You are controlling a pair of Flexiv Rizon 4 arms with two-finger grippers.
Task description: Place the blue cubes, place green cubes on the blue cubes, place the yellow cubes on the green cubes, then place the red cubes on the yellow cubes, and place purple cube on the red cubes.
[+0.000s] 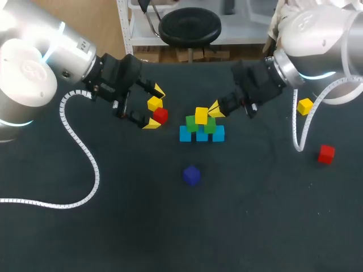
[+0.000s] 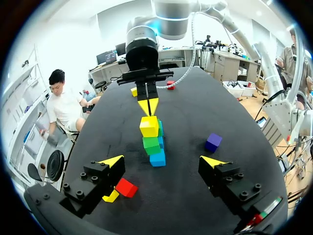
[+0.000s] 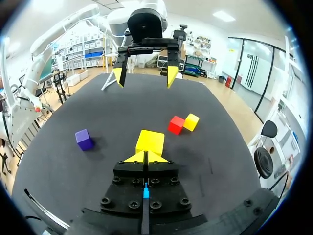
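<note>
Mid-table stands the stack (image 1: pixel 202 129): 3 blue cubes, 2 green, 1 top yellow cube (image 1: pixel 201 115). The right gripper (image 1: pixel 216 109), fingers pressed together and empty, sits just beside that top cube. Left of the stack, the left gripper (image 1: pixel 155 107) gapes wide around a loose yellow cube (image 1: pixel 154 103) and red cube (image 1: pixel 161 115). A purple cube (image 1: pixel 191 175) lies apart on the stack's near side.

left arm (image 1: pixel 68 51) enters from upper left | left hand (image 1: pixel 154 107) left of centre, fingers (image 1: pixel 151 123) spread wide | right arm (image 1: pixel 317 34) enters from upper right | right hand (image 1: pixel 216 109) near centre, closed tight
</note>
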